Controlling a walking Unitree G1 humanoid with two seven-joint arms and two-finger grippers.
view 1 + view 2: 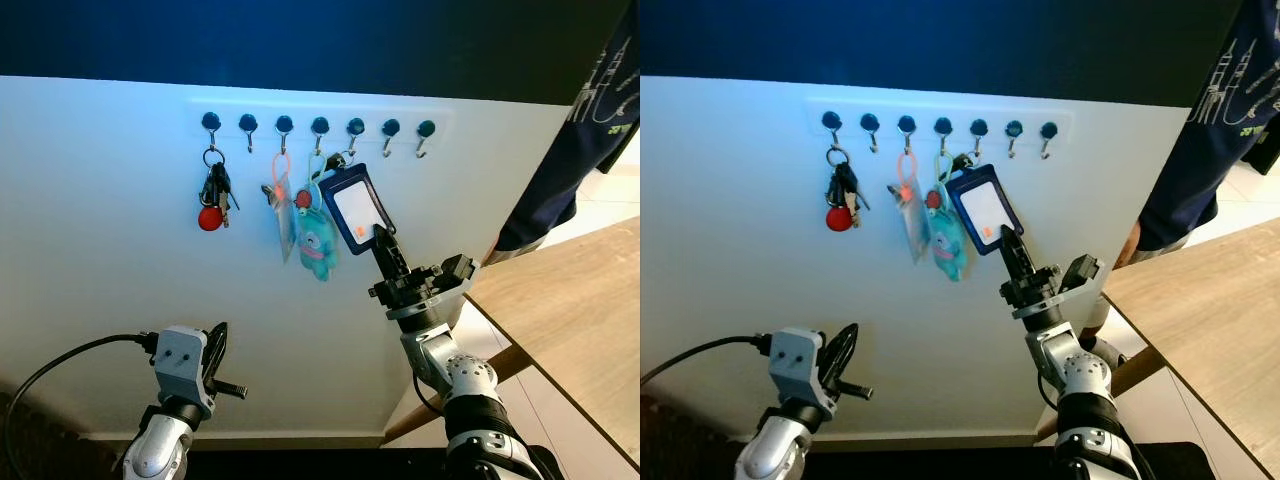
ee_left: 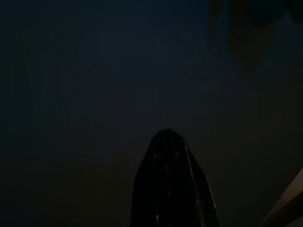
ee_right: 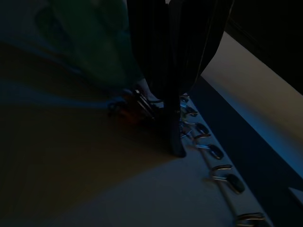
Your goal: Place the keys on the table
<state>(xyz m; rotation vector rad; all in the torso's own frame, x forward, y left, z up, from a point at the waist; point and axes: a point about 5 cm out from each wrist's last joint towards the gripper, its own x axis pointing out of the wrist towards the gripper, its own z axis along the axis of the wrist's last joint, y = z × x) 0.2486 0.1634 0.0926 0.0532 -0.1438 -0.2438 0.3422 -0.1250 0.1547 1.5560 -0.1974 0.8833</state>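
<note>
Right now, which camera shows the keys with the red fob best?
The left eye view: the keys hang sharp and unblocked from the first hook. The right eye view shows them equally clear. The right wrist view gives only a dim blur; the left wrist view is dark.

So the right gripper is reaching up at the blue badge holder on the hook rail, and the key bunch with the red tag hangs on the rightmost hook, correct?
Not quite. The right gripper is up at the blue badge holder on the hook rail, but the key bunch with the red tag hangs on the leftmost hook, as the left eye view shows. The rightmost hook is bare.
</note>
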